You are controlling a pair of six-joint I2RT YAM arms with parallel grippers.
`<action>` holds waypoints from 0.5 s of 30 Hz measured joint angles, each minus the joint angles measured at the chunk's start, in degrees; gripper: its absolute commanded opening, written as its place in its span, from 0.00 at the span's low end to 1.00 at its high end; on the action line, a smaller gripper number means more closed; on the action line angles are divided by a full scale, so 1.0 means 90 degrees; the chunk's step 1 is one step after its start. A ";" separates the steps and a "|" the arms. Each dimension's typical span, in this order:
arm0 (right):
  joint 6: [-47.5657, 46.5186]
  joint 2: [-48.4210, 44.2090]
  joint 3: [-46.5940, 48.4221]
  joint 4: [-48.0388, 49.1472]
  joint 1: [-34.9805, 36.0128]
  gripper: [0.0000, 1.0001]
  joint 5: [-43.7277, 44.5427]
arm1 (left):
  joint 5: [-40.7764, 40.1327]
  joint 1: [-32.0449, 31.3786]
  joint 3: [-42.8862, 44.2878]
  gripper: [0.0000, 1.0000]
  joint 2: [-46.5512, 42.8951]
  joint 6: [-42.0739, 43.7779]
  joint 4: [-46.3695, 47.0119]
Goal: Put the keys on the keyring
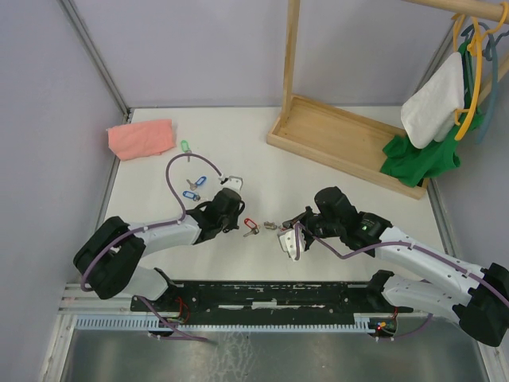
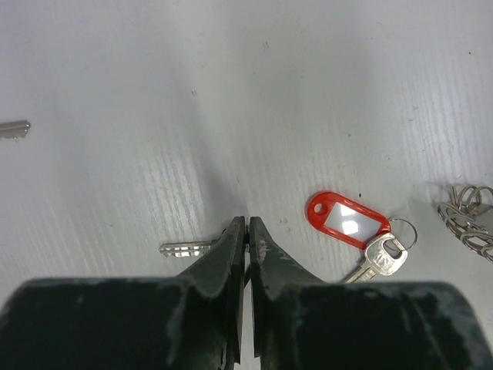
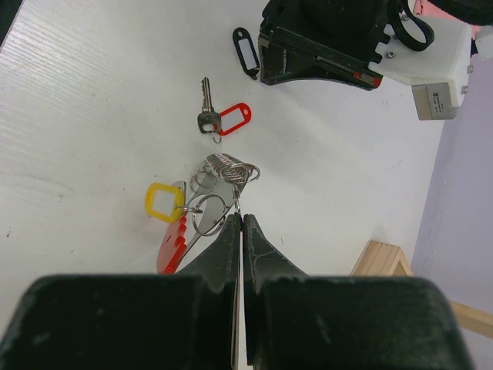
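**Top ext:** L claw sits low over desk, tips pointing toward R claw. Red-tag key lies flat btwn the two claws, just off L claw tips. Keyring is right at R claw tips. Blue-tag keys lie beside L claw on its far side.

**L wrist:** L claw fingers nearly together w/ hairline gap, nothing seen btwn them. Red-tag key is just ahead-right of tips, not touching. Silver key blade pokes out left from behind the tip; contact unclear.

**R wrist:** R claw is closed tight and thin keyring wire runs into the tips, so it looks pinched. Coil is just ahead of tips, red crescent down-left by the fingers. Yellow-tag key is left of tips, against keyring.
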 measured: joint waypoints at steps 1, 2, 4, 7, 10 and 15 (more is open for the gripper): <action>0.0000 0.0000 0.0000 -0.0002 0.0000 0.01 -0.0002 | -0.0019 0.0000 0.0063 0.14 0.0022 -0.0007 -0.0085; 0.0000 0.0000 0.0000 -0.0002 0.0000 0.01 -0.0002 | -0.0032 0.0000 0.0155 0.15 0.0046 -0.0024 -0.0206; 0.0000 0.0000 0.0000 -0.0002 0.0000 0.01 -0.0002 | -0.0058 0.0000 0.0333 0.18 0.0087 -0.0041 -0.0413; 0.0000 0.0000 0.0000 -0.0007 0.0000 0.01 0.0000 | -0.0068 0.0000 0.0571 0.21 0.0155 -0.0044 -0.0663; 0.0000 0.0000 0.0000 -0.0017 0.0000 0.00 -0.0002 | -0.0068 0.0000 0.0772 0.24 0.0248 -0.0044 -0.0925; 0.0000 0.0000 0.0002 -0.0019 0.0005 0.01 0.0000 | -0.0066 0.0015 0.1095 0.28 0.0437 -0.0044 -0.1423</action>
